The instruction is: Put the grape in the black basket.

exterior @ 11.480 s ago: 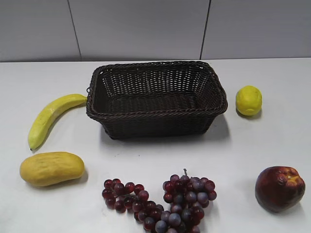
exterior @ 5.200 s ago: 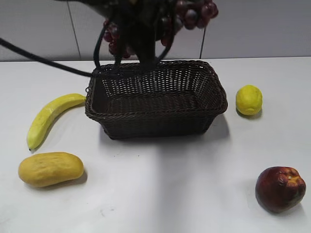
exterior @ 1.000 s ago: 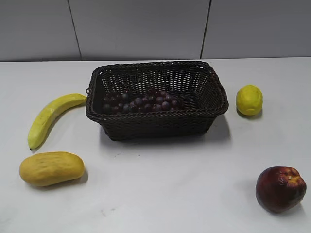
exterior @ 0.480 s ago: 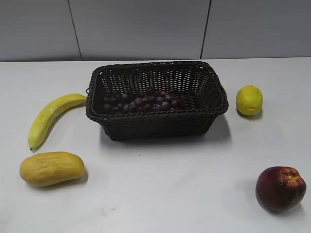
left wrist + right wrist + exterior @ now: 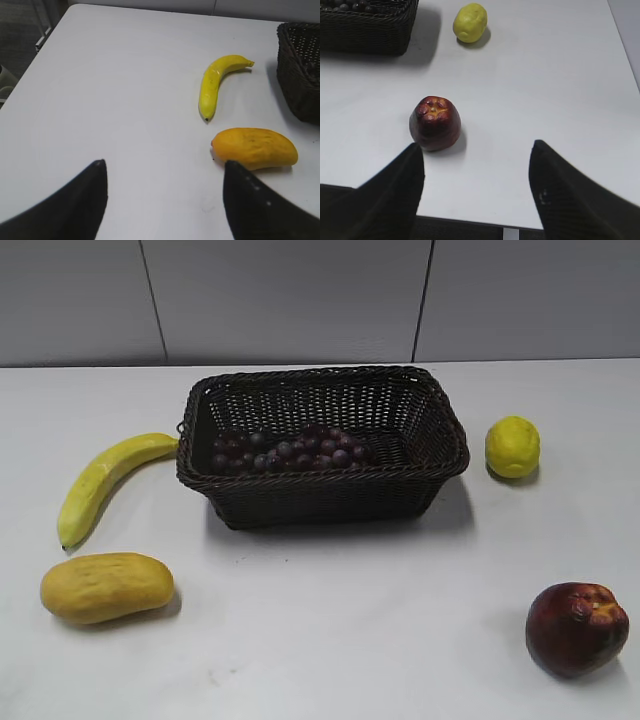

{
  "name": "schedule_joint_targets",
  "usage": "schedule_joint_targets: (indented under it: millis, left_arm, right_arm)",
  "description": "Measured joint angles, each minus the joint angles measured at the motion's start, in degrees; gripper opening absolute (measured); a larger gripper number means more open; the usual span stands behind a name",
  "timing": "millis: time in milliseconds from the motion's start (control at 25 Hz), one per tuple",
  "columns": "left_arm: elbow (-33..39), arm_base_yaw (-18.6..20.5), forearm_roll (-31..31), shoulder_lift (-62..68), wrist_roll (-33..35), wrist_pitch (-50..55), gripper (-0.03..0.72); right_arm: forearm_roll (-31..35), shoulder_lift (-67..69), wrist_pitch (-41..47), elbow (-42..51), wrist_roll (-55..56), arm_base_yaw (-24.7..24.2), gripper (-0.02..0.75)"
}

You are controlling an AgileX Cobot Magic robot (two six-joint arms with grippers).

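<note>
1. No label, brand or writing can be read on anything here.
2. The black basket (image 5: pixel 322 440) is rectangular, woven of dark wicker with a braided rim and flared sides; it stands on the smooth white table (image 5: pixel 330 640).
3. The grape (image 5: pixel 290 450), a spread of small round dark red and purple berries, lies on the basket's floor, nearer its left side.
4. To the left lie a curved, glossy yellow banana (image 5: pixel 100 483) and a plump orange-yellow mango (image 5: pixel 106 586); to the right sit a knobbly lemon (image 5: pixel 512 447) and a dark red apple (image 5: pixel 577 628), well apart from each other.
5. The exterior view shows neither arm.
6. The left wrist view shows the left gripper (image 5: pixel 165 200) with dark fingers spread wide and empty above bare table beside the mango.
7. The right wrist view shows the right gripper (image 5: pixel 475 187) equally wide and empty, near the apple, whose dimpled top shows yellow patches.
</note>
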Motion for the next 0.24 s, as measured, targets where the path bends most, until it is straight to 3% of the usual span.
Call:
schedule_joint_targets:
  millis: [240]
  left_arm:
    - [0.0, 0.0, 0.0, 0.0, 0.0, 0.0, 0.552]
  right_arm:
    - [0.0, 0.0, 0.0, 0.0, 0.0, 0.0, 0.498]
